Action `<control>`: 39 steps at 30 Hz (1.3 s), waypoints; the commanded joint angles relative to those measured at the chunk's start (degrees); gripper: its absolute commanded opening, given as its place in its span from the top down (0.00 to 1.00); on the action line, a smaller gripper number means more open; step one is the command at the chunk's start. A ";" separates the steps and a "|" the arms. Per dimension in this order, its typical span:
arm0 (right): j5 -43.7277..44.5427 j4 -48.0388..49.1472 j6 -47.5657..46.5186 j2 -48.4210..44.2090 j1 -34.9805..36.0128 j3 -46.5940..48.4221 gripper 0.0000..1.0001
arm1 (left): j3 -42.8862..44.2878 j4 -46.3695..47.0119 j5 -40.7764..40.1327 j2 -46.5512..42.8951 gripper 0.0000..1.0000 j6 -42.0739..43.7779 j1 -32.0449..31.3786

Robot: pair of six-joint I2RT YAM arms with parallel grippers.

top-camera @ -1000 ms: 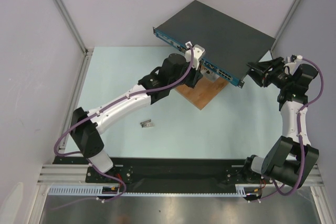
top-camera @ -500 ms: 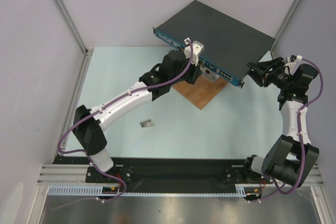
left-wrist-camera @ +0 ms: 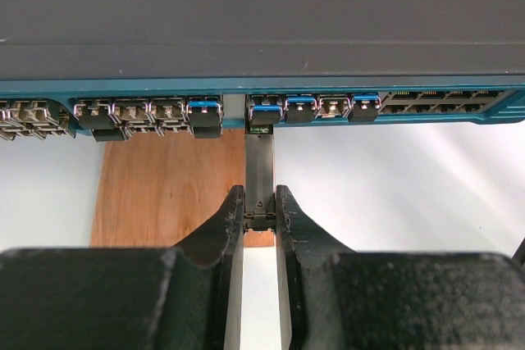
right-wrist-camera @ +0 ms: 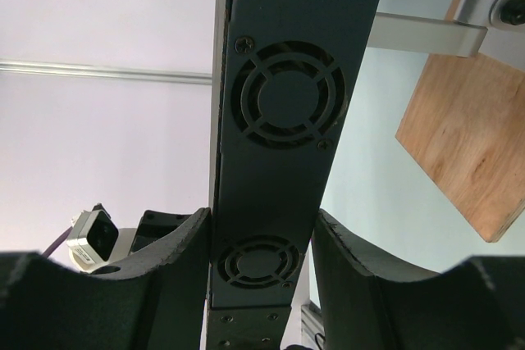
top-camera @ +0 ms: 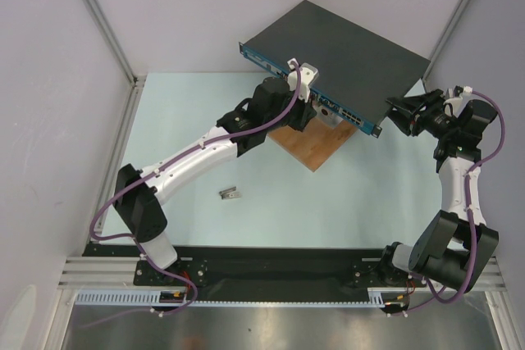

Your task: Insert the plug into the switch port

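Plug (left-wrist-camera: 260, 171), a slim metal module, is pinched at its rear between the narrowly set fingers of the left end effector (left-wrist-camera: 261, 212). Its tip sits at a port in the blue front of the switch (left-wrist-camera: 246, 30), above the wooden board (left-wrist-camera: 164, 194). The right end effector (right-wrist-camera: 262, 231) clamps the switch's fan-vented end.

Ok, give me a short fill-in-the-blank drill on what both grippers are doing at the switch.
1. The left gripper pinches the ____ against the front ports of the switch.
2. The right gripper clamps the end of the switch, which shows ____ round fan grilles.
3. Beneath the switch lies a brown ____ board.
Missing words: plug; two; wooden.
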 commanded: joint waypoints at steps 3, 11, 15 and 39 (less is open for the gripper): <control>1.89 0.09 -1.40 1.16 -0.12 0.69 1.00 | 2.63 2.06 1.07 -1.60 1.00 -0.91 0.20; 2.16 0.18 -1.05 1.25 0.14 0.69 1.00 | 1.58 1.88 0.89 -2.57 1.00 -0.47 0.20; 2.16 0.36 -0.96 1.16 0.23 0.87 1.00 | 0.70 1.71 1.15 -3.19 1.00 -0.38 0.20; 1.89 -0.08 -1.40 1.69 0.23 1.22 1.00 | 2.27 2.14 0.98 -1.25 1.00 0.06 0.28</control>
